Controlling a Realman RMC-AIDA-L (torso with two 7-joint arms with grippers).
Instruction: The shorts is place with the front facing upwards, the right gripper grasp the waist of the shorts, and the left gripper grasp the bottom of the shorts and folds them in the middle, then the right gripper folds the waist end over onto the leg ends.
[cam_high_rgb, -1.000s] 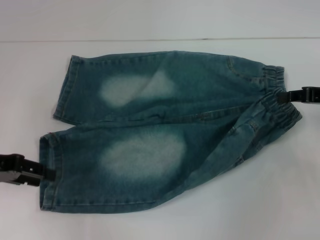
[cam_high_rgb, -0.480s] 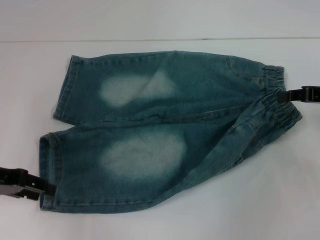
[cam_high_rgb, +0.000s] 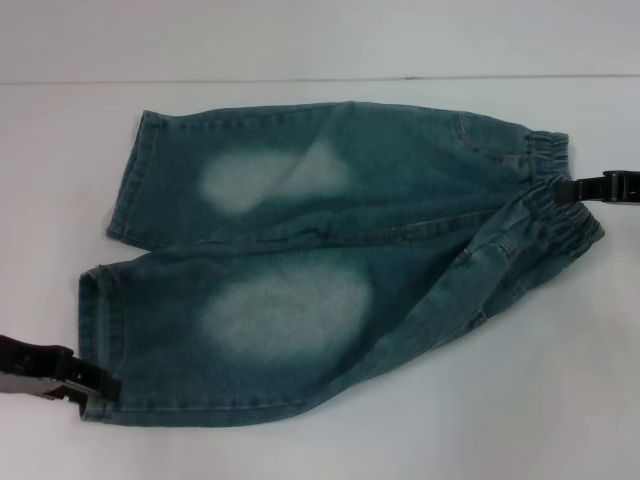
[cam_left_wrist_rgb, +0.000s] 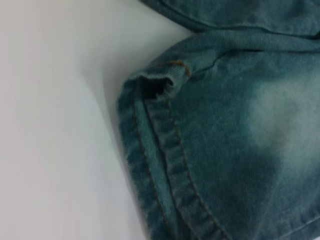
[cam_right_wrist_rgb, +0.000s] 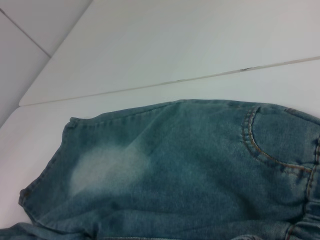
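Shorts (cam_high_rgb: 330, 265) lie on the white surface (cam_high_rgb: 320, 450) with the waist raised at the right, spread between the two grippers. Going left to right in the head view: the left gripper (cam_high_rgb: 95, 385) sits at the outer corner of the nearer leg, its black tip touching the bottom of the shorts (cam_high_rgb: 97, 340); how far its fingers are spread cannot be told. From that gripper the denim runs away to the right, the hem just beside it. The left wrist view shows this hem (cam_left_wrist_rgb: 155, 165) close up, flat on the surface, with rows of tan stitching and a small fold at its corner. Two pale faded ovals mark the legs, one on each. At the far right, the right gripper (cam_high_rgb: 568, 190) reaches in from the side and meets the waist of the shorts (cam_high_rgb: 550, 195); its tips are at the crinkled elastic band, but whether they pinch it cannot be told. A stitched pocket (cam_right_wrist_rgb: 280, 145) lies by the waistband.
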